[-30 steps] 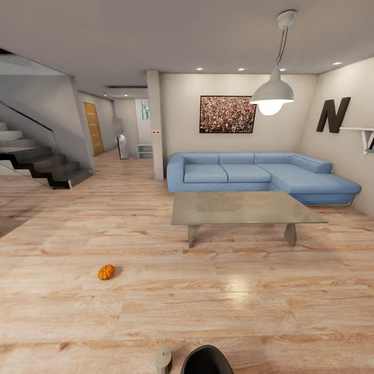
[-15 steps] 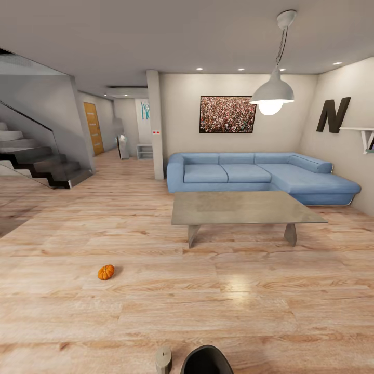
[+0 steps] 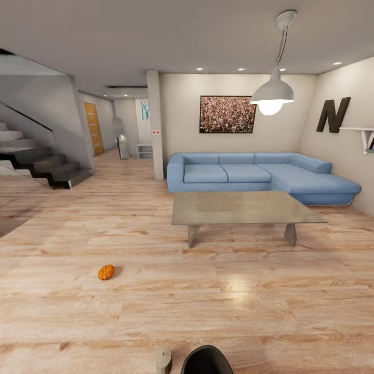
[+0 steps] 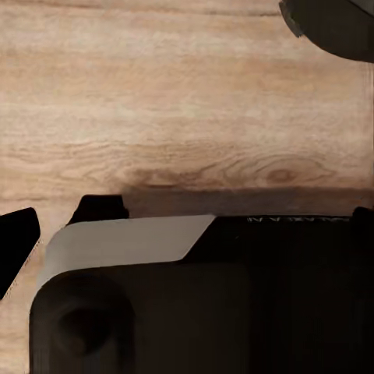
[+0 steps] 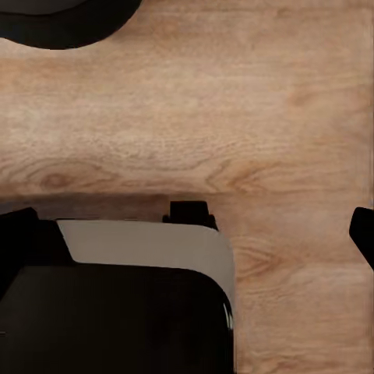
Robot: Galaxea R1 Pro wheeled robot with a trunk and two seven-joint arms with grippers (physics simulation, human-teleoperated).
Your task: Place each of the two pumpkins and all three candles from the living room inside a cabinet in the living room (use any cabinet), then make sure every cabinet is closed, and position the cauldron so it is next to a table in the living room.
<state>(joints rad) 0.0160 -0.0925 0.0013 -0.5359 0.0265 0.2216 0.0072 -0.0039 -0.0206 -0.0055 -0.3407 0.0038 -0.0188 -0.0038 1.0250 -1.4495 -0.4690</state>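
Note:
One small orange pumpkin [image 3: 106,272] lies on the plank floor, left of the middle of the head view. At that view's lower edge, close in front of me, a stubby tan candle [image 3: 163,359] stands beside the black round cauldron [image 3: 206,361]. A low grey table [image 3: 244,208] stands further off in front of a sofa. The cabinet is out of view. My left gripper [image 4: 187,241] and right gripper [image 5: 187,234] hang over bare floor above my own base, fingertips far apart at the frame edges, nothing between them. The cauldron's dark rim [image 4: 331,23] shows at a corner of the left wrist view.
A blue corner sofa [image 3: 259,174] stands behind the table, under a hanging white lamp [image 3: 272,93]. A staircase [image 3: 36,166] rises at the left, and a hallway opens beyond a pillar [image 3: 154,124]. Open floor lies between me and the pumpkin.

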